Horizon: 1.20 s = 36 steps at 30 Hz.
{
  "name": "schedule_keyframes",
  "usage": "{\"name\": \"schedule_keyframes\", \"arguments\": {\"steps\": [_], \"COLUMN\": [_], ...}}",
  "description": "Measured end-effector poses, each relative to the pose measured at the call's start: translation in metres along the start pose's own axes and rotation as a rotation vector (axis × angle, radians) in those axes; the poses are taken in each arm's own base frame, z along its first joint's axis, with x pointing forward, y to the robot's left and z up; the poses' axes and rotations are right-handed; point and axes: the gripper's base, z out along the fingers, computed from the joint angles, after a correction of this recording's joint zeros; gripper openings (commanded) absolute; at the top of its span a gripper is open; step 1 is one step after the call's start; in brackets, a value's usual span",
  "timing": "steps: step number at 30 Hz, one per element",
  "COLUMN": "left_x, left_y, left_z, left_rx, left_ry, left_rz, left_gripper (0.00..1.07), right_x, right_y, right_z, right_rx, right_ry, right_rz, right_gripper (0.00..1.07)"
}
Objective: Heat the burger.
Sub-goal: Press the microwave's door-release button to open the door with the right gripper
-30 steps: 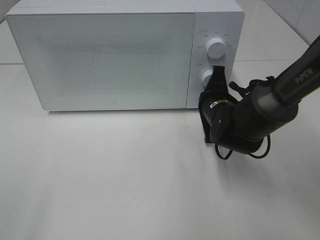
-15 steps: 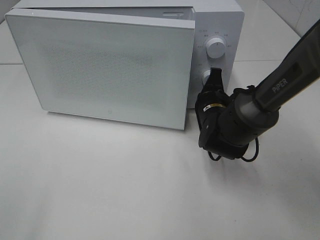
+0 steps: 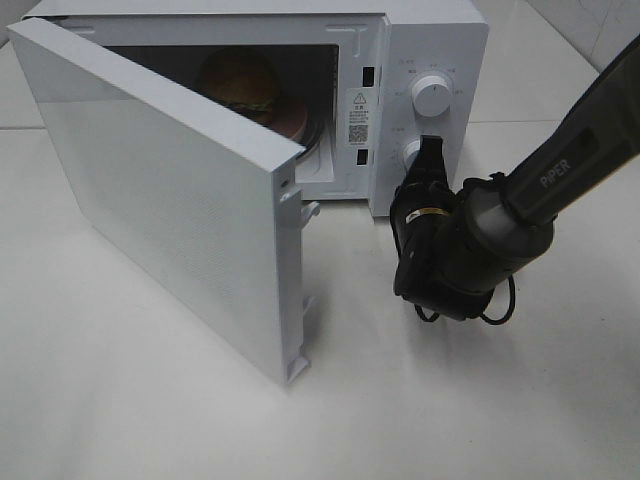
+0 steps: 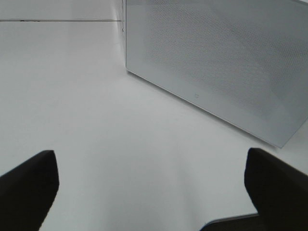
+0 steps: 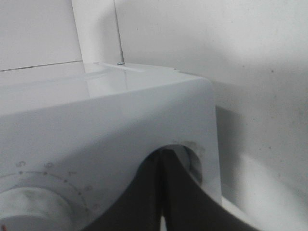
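Microwave (image 3: 430,40): stood at the back of the table (image 3: 150,400); door (image 3: 170,200) swung wide on its left hinge; cavity exposed.
Cavity contents: burger (image 3: 238,82) sat inside on a pink plate (image 3: 290,118), toward the rear; its lower part was hidden behind the door's top edge.
Door edge: free edge projected forward over the table, latch hooks showing; it stood near the right arm but apart from it.
Control panel: upper dial (image 3: 432,95) above lower dial (image 3: 412,153), right of the cavity.
Right gripper (image 3: 432,150): jaws pressed together, gripping nothing; tips pointed up at the lower dial; contact with it could not be told; upper dial stood apart from the tips.
Left gripper (image 4: 151,192): fingers (image 4: 29,178) spread wide, nothing between them; it hung over bare table, facing the door's outer face; outside the high view.
Open room: a strip of bare table lay between the door's free edge and the right arm; broad bare table lay in front of the door.
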Motion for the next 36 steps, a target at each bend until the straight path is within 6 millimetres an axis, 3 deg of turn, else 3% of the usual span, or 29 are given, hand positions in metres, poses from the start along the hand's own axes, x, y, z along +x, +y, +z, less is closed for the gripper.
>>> {"name": "schedule_keyframes", "arguments": {"steps": [22, 30, 36], "left_x": [0.000, 0.000, 0.000], "left_y": [0.000, 0.000, 0.000], "left_z": [0.000, 0.000, 0.000], "left_rx": [0.000, 0.000, 0.000], "left_ry": [0.000, 0.000, 0.000], "left_rz": [0.000, 0.000, 0.000], "left_gripper": [0.98, 0.98, 0.98], "right_x": [0.000, -0.008, -0.007], "right_y": [0.001, 0.006, 0.012], "right_z": [-0.001, -0.011, -0.028], "right_rx": [0.013, 0.039, 0.033], "right_ry": [0.013, 0.065, 0.104], "right_rz": [-0.002, -0.045, -0.064], "right_gripper": [0.00, 0.00, 0.00]}}
